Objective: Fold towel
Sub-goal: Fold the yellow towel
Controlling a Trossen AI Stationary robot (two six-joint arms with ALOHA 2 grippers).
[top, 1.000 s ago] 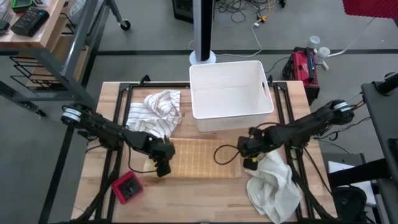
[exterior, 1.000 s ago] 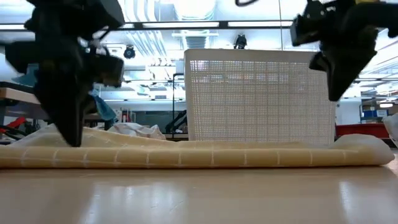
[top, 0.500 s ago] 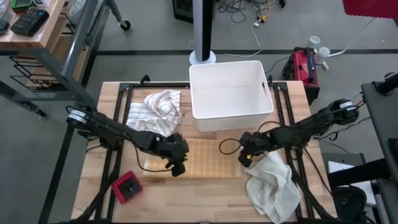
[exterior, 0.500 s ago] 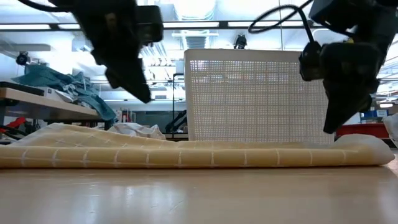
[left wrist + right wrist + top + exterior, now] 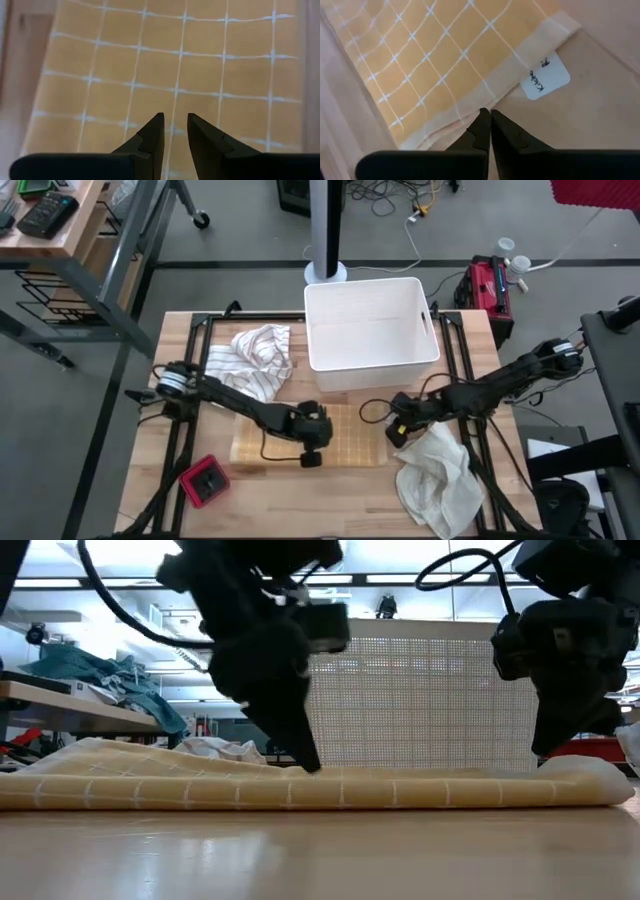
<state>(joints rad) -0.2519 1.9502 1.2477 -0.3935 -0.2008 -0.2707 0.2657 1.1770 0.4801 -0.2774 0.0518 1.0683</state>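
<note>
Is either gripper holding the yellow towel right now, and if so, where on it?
Neither. The left gripper hangs over the yellow towel with nothing between its fingers. The right gripper is shut and empty beside the towel's tagged corner.

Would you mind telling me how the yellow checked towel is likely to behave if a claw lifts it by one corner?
The yellow checked towel lies flat in soft layers, so it would probably droop rather than stay stiff. It looks thin, so likely light. Its folded layers might slide apart.

Folded towel flat in the middle of the table. Bin just above it. Crumpled cloth to the upper left, another cloth at the lower right. Small box at the lower left.
</note>
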